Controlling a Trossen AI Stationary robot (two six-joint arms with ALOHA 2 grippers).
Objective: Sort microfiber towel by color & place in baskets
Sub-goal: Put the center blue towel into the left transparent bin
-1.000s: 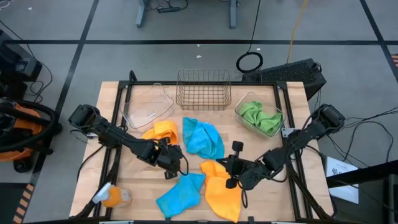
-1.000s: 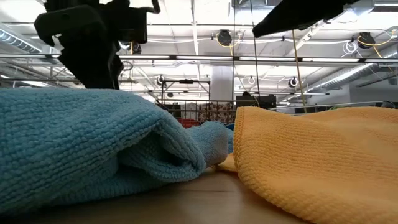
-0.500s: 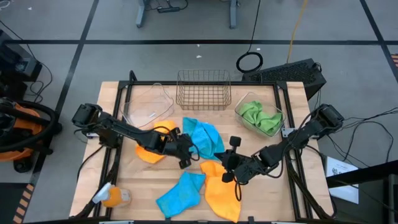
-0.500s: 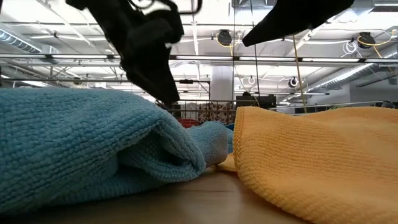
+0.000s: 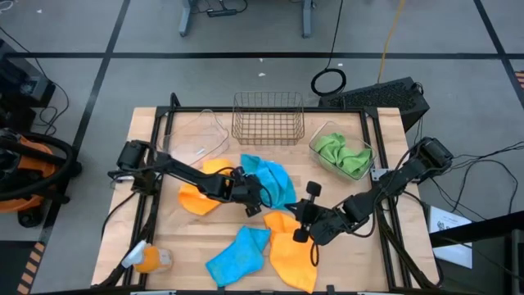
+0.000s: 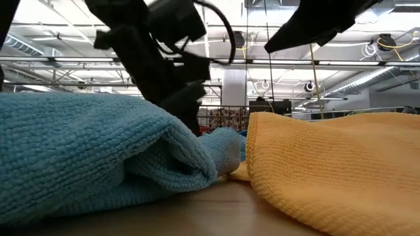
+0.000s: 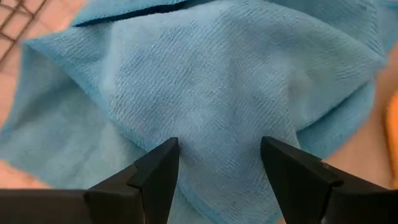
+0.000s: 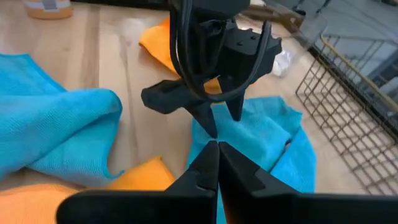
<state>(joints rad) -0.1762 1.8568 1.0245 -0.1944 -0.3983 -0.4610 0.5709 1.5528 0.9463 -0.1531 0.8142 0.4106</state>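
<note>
Left gripper (image 5: 260,199), jaws wide, has apparently reached the blue towel (image 5: 274,182).

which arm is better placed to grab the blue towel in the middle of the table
Left. Its end effector hangs open right over the blue towel, while the right end effector is shut, beside an orange towel.

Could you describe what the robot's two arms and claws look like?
Both arms are dark, slim and jointed, with black cables looping along them. The left claw has two matte black, flat, wedge-shaped fingers. The right claw has the same dark fingers, tapering to narrow tips. No markings show.
</note>
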